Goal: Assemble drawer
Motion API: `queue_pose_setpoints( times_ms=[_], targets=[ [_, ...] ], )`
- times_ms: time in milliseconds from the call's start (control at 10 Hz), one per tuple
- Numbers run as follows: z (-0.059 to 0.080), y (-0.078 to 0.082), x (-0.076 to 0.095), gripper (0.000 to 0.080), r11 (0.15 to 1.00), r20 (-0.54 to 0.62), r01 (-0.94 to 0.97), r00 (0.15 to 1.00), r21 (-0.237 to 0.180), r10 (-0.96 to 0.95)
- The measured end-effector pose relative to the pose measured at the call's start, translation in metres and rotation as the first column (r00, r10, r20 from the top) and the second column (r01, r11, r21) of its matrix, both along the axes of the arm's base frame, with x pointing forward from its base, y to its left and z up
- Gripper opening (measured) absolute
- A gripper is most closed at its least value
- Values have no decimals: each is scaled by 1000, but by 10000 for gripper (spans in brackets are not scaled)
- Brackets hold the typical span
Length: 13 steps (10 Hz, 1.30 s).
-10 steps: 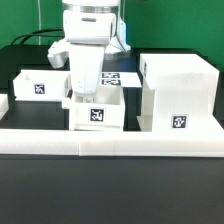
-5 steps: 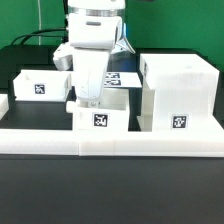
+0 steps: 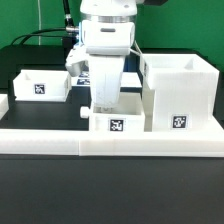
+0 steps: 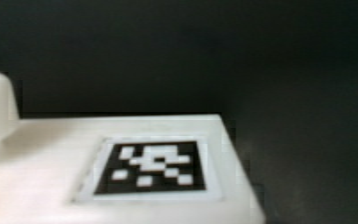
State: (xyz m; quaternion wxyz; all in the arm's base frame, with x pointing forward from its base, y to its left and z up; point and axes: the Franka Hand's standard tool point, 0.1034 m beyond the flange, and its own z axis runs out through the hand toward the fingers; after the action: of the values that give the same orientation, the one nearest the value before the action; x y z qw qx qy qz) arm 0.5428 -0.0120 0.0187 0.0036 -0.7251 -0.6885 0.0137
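Nearest me, the long white rail (image 3: 60,140) is lying across the black surface (image 3: 110,190), in front of the big drawer casing (image 3: 185,95). Just behind the rail, a small tagged tray (image 3: 117,125) is sitting right beside the casing, on the exterior view's left of it. A white knob (image 3: 83,112) is showing on the tray's side away from the casing. The claw (image 3: 107,103) is reaching down onto this tray, but the arm is hiding its fingers, so I cannot tell whether it is clenched or released. The wrist view is showing a blurred tag (image 4: 155,165) on white plastic. A second tray (image 3: 40,85) is resting farther back, well apart from the casing.
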Motion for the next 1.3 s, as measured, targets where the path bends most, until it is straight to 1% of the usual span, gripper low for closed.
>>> queue_pose_setpoints(
  times_ms=[400,500,700,1000,1300],
  targets=[
    [-2,-1,-2,42,1000,-3,0,1000,0,0],
    [-6,2,-5,42,1000,-8,-18,1000,-3,18],
    [-5,8,-5,42,998,-8,-57,998,-20,57],
    [-2,4,-2,42,998,14,-55,998,-26,55],
    [-5,4,-2,42,998,18,-54,998,-25,54]
  ],
)
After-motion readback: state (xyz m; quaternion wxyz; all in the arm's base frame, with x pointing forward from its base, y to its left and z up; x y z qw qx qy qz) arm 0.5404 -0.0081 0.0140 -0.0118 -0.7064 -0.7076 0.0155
